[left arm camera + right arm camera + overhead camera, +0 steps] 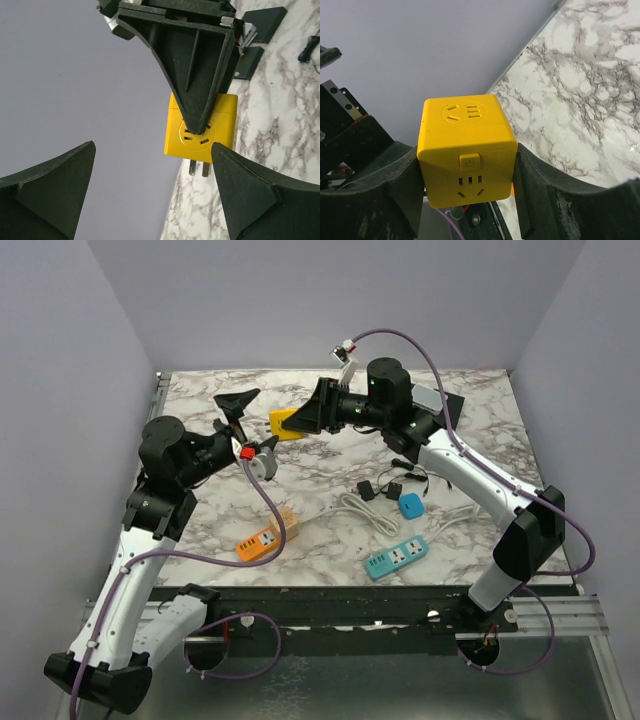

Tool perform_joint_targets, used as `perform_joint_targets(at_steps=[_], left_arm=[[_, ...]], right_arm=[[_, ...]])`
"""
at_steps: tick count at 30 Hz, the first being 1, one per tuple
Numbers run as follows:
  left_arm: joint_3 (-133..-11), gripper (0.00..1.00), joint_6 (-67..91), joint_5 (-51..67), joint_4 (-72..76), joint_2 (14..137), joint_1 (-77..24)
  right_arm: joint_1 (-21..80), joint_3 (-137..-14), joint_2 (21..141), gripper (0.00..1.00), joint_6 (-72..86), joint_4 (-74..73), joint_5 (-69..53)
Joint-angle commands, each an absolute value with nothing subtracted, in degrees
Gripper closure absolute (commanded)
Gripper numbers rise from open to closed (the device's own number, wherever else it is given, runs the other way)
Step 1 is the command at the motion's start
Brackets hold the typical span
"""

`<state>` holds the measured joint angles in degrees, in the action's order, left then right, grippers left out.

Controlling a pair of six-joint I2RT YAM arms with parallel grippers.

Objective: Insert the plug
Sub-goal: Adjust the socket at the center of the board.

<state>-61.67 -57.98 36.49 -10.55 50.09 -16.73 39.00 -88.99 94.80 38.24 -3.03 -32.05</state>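
Your right gripper point(467, 175) clamps the yellow cube plug point(467, 132), sockets and power button point(469, 162) facing you; your left gripper point(152, 145) gapes wide, empty.

From the right wrist, the right gripper point(467, 152) covers two sides of the yellow cube adapter point(467, 130) with its fingers. The marking beside the cube's power button is too faint to read. From the left wrist, one right finger point(197, 70) hides the upper middle of the cube's face and part of its round socket. The left gripper point(152, 146) covers the cube's lower right corner, and the picture's lower edge cuts off its fingers. From above, the sockets on the orange power strip point(258, 540) and the teal power strip point(397, 557) are too small to make out.
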Motion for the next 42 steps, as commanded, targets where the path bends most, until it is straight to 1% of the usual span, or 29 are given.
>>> perform_joint_targets(at_steps=[1,5,10,20,22,25,26,27,28,29,30,31,32,33,35,37,38,39,42], left_arm=[[-63.1,0.01,-58.5,43.0,-19.8,51.8,-16.8],[-63.6,0.01,-64.3,44.6,-25.6,52.9,-17.2],[-63.7,0.01,-68.7,43.3,-27.2,54.2,-17.7],[-66.1,0.02,-69.2,42.5,-27.3,56.9,-18.5],[-66.9,0.13,-68.0,42.4,-27.2,57.3,-18.5],[-67.2,0.34,-66.6,42.2,-27.3,57.6,-18.5],[-67.1,0.42,-66.5,42.2,-27.4,57.5,-18.6],[-67.0,0.57,-66.5,42.1,-27.4,57.6,-18.5],[-66.8,0.74,-66.5,42.0,-27.4,57.6,-18.5],[-66.8,0.88,-66.4,41.8,-27.4,57.8,-18.6],[-66.9,0.99,-66.3,41.7,-27.4,58.1,-18.6],[-67.5,1.00,-65.7,41.5,-27.4,58.5,-18.6],[-68.4,1.00,-64.6,41.4,-27.4,59.2,-18.6],[-69.4,1.00,-63.1,41.3,-27.4,59.9,-18.6],[-71.0,1.00,-60.1,41.5,-27.4,60.9,-18.5],[-71.4,1.00,-58.6,42.2,-27.4,61.2,-18.6],[-71.3,1.00,-58.2,42.5,-27.3,61.0,-18.6],[-71.1,1.00,-57.9,42.7,-27.2,60.9,-18.6],[-70.2,1.00,-57.7,42.3,-27.1,60.1,-18.5]], right_arm=[[39.9,-91.4,93.2,0.98,35.8,-7.0,-32.6],[40.6,-92.1,93.3,0.98,35.8,-8.2,-32.9],[42.1,-94.6,94.6,0.98,34.2,-12.2,-32.1],[44.6,-100.9,98.4,0.98,30.1,-20.3,-29.8],[44.9,-101.4,98.7,0.98,29.5,-21.3,-28.9],[45.1,-101.4,98.5,0.98,29.0,-21.7,-27.7],[45.2,-101.4,98.5,0.98,28.9,-21.6,-27.5],[45.3,-101.3,98.3,0.97,29.0,-21.3,-27.4],[45.5,-101.3,98.2,0.92,29.0,-21.1,-27.4],[45.7,-101.2,98.1,0.79,28.9,-20.8,-27.2],[46.0,-101.2,97.9,0.57,28.9,-20.6,-26.8],[46.4,-101.0,97.7,0.38,29.1,-20.6,-25.8],[46.9,-100.8,97.5,0.26,29.3,-20.7,-24.4],[47.4,-100.5,97.3,0.17,29.6,-20.5,-23.1],[48.2,-99.4,96.8,0.09,30.7,-19.6,-21.4],[48.5,-98.1,96.4,0.08,32.0,-18.6,-19.9],[48.6,-97.3,96.2,0.12,32.6,-18.1,-19.4],[48.6,-96.4,96.0,0.16,33.1,-17.4,-19.1],[48.5,-94.8,94.9,0.35,33.7,-16.3,-18.2]])
